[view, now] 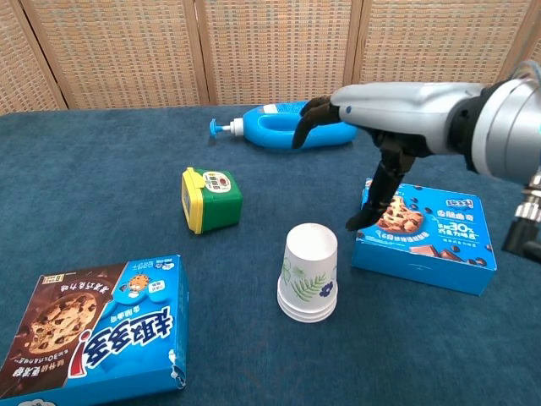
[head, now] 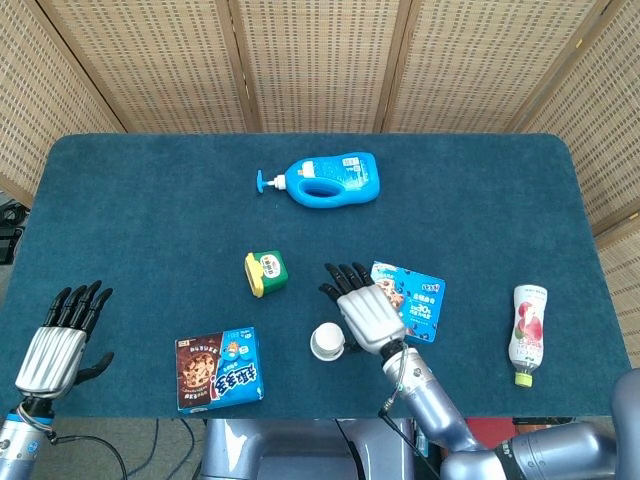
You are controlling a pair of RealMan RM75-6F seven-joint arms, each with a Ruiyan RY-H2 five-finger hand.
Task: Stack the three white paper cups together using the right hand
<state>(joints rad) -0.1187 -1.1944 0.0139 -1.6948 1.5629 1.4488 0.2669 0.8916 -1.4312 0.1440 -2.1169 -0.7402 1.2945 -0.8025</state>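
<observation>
Since the white paper cups [view: 308, 272] already sit nested upside down as one stack at the lower middle of the chest view, with several rims showing layered at the base, the stacking looks done or close to it — though I cannot tell for certain that all three are in there. From the head view the stack shows only as a small white disc at the lower centre, just left of the right hand [head: 368, 312]. That hand holds nothing: its fingers are spread and extended, and in the chest view it hovers above the table with the thumb hanging down near the left edge of the blue biscuit box [view: 425, 235] at centre right, apart from the cups. The sensible step, as I judge it, is a clean retreat: lift the hand straight up before swinging it back toward the lower right, so the hanging thumb neither clips the light stack nor drags the box. If the top cup needs seating, a gentle downward press on its flat base — not a sideways nudge — would avoid toppling it. The left hand [head: 55, 345] rests open at the lower left of the head view, fingers apart, well away from everything. A cookie box [view: 89, 326] lies at lower left, a green and yellow tub [view: 211, 200] left of centre, and a blue pump bottle [view: 283, 125] at the top middle.
</observation>
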